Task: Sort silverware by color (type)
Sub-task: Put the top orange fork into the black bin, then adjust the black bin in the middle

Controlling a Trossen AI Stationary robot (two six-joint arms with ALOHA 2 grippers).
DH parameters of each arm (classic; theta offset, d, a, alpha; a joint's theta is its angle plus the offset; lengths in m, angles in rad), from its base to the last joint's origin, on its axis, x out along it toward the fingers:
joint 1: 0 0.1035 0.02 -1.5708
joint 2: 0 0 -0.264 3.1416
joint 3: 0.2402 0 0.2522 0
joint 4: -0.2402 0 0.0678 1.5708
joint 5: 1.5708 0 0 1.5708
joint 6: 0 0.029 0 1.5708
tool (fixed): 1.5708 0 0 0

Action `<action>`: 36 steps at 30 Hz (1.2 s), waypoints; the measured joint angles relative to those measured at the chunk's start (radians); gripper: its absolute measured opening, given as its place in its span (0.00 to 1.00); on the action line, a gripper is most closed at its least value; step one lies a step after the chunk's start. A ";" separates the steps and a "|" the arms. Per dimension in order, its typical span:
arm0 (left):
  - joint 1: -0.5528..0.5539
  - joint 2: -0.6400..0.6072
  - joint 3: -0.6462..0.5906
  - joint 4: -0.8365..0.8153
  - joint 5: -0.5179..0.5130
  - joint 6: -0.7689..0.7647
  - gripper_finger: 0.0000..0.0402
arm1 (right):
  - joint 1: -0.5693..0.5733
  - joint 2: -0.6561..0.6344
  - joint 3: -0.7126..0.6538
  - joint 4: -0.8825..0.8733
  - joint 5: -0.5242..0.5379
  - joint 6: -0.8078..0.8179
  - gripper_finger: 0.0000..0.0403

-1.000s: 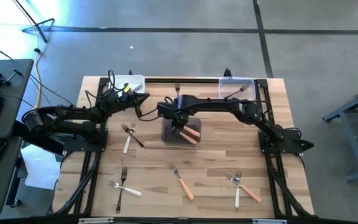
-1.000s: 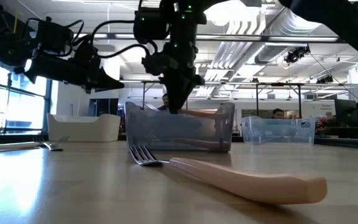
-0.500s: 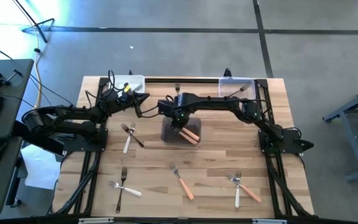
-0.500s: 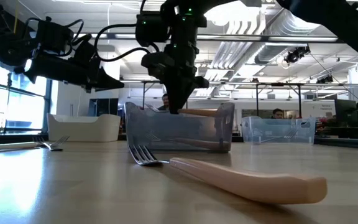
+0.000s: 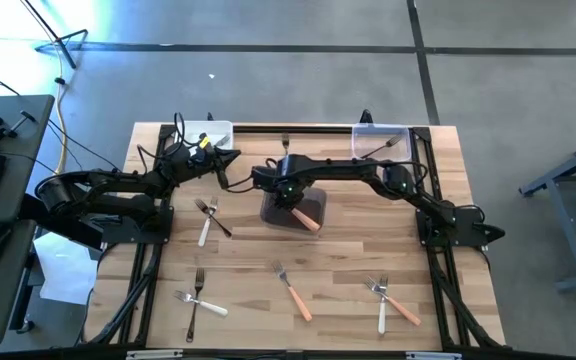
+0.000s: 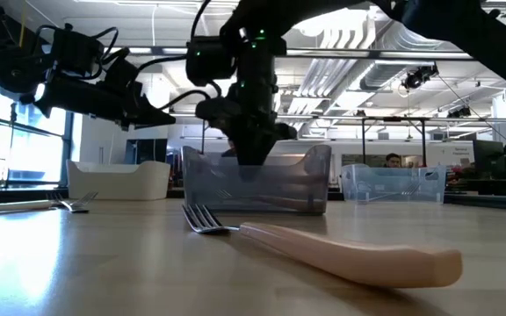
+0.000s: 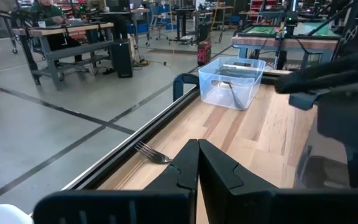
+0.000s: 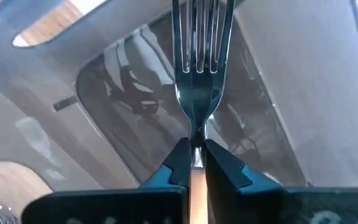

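Right end effector (image 8: 193, 163) clamps orange fork (image 8: 196, 74) inside grey tub (image 5: 290, 212); left end effector (image 7: 197, 163) closed, empty, near white tub (image 5: 208, 133).

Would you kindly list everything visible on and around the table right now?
table: one, light wood.
tubs: three; white tub top-left, clear tub top-right, grey tub centre, in the high view.
loose forks: eight; white-dark pairs left, orange one middle, white-orange pair right, one at top edge.
fork in clear tub: one, silvery.
left pincer: shut, empty, by white tub.
right pincer: shut on orange-handled fork, inside grey tub.
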 joint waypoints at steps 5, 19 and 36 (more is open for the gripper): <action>0.000 0.000 0.000 0.000 0.000 0.000 0.00 | -0.006 0.002 0.000 0.021 0.000 0.011 0.04; 0.000 0.000 0.000 0.000 0.000 -0.002 0.00 | -0.008 -0.021 0.000 0.025 -0.009 -0.069 0.31; 0.008 0.000 0.001 -0.090 0.071 -0.032 0.00 | 0.216 -0.169 0.000 -0.215 0.069 -0.123 0.02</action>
